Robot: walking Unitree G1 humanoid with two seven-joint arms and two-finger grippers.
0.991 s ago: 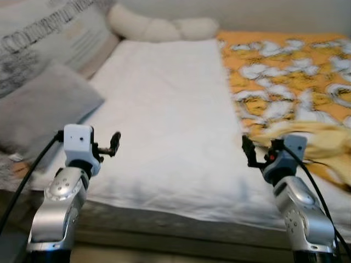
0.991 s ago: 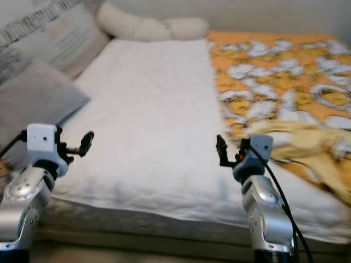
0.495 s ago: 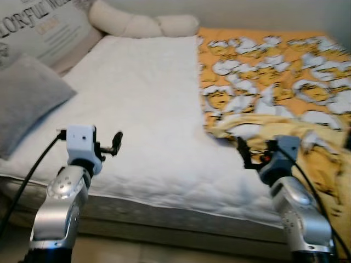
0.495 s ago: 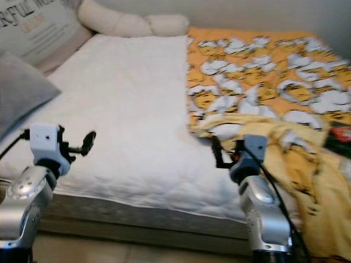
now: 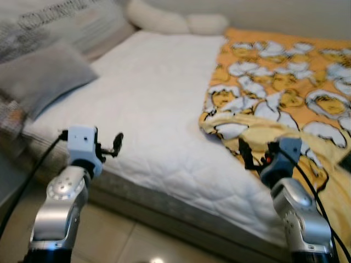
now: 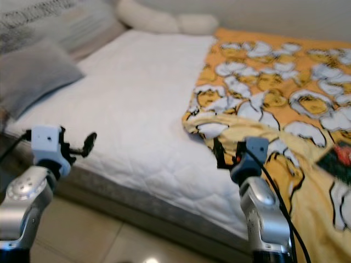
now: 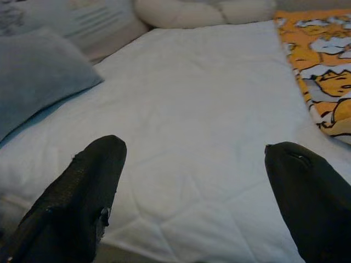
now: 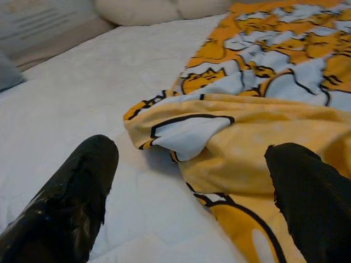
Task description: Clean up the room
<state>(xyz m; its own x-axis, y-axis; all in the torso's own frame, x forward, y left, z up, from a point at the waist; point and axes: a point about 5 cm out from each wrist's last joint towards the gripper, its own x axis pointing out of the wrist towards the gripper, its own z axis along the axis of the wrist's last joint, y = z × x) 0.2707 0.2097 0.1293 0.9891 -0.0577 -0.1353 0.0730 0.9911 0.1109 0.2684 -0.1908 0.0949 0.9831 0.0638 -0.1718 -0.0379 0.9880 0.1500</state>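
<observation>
Viewpoint has swung: bed's near edge slants now, crumpled yellow cartoon-print blanket [image 5: 274, 93] ahead of right gripper [image 5: 245, 155]; left gripper [image 5: 114, 143] likewise wide open, empty.

Place: a bedroom in a home.
Bed: white quilted mattress cover [image 5: 159, 104], right there in front.
Bedding: orange cartoon-print blanket [image 5: 279, 98], rumpled across the bed's right side.
Pillows: grey pillow [image 5: 44, 76], lettered cushion [image 5: 66, 24], cream bolster [image 5: 175, 22] at the head.
Floor: beige tiles [image 5: 131, 241].
</observation>
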